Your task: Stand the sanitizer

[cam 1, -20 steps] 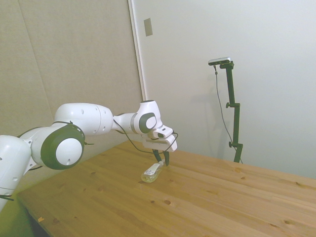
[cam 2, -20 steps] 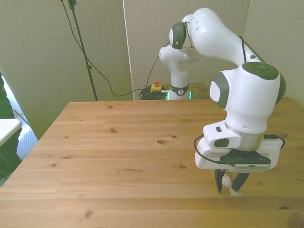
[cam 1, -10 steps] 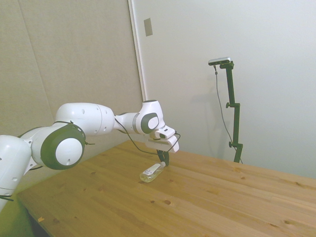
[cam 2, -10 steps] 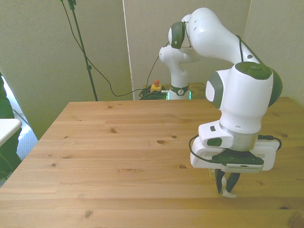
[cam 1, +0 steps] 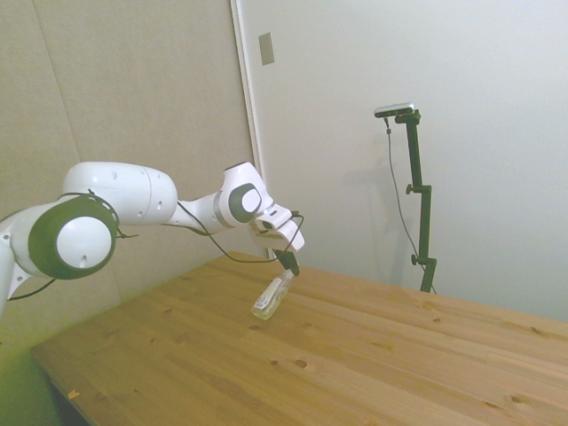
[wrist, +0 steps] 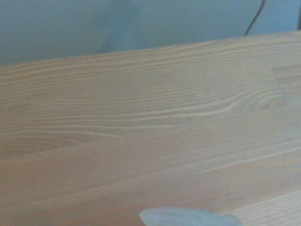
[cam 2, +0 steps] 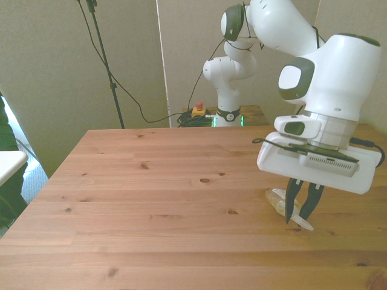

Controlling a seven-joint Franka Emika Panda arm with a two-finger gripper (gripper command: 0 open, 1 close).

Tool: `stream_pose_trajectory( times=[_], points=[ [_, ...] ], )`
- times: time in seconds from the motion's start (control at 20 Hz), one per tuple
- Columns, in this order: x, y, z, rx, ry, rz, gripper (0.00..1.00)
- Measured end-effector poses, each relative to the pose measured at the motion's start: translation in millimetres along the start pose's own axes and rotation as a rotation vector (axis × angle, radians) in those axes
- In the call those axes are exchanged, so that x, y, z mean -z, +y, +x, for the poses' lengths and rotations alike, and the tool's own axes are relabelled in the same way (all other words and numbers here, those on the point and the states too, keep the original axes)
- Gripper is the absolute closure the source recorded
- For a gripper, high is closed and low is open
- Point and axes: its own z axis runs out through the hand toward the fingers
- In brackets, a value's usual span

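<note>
Sanitizer (wrist: 190, 218) shows only as a blurred sliver, probably its cap.

It looked like a lab: bare partition panels (cam 2: 72, 60), cables (cam 2: 130, 96), an emergency-stop button (cam 2: 198, 110) behind a plain wooden counter (cam 2: 151, 199)

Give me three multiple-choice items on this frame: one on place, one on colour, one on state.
1. Where is the sanitizer?
A. Lying flat mid-table
B. Hanging tilted from the gripper, near the front view's right
C. On the floor

2. The table is
A. wooden brown
B. white
C. black

3. The gripper is
A. open, empty
B. out of view
C. shut on the sanitizer's cap end

Answers: 1 B, the bottle slants down from the fingers. 2 A, pine planks show in all views. 3 C, the fingers pinch its upper end.
</note>
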Motion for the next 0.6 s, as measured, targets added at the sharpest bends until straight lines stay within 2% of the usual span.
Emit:
stream_pose_trajectory(
  times=[0.25, 0.6],
  points=[
    [18.5, 14.4, -14.3, -0.070, 0.165, 0.023, 1.00],
    [28.0, 29.6, -35.5, -0.161, 0.324, 0.065, 1.00]
  ],
)
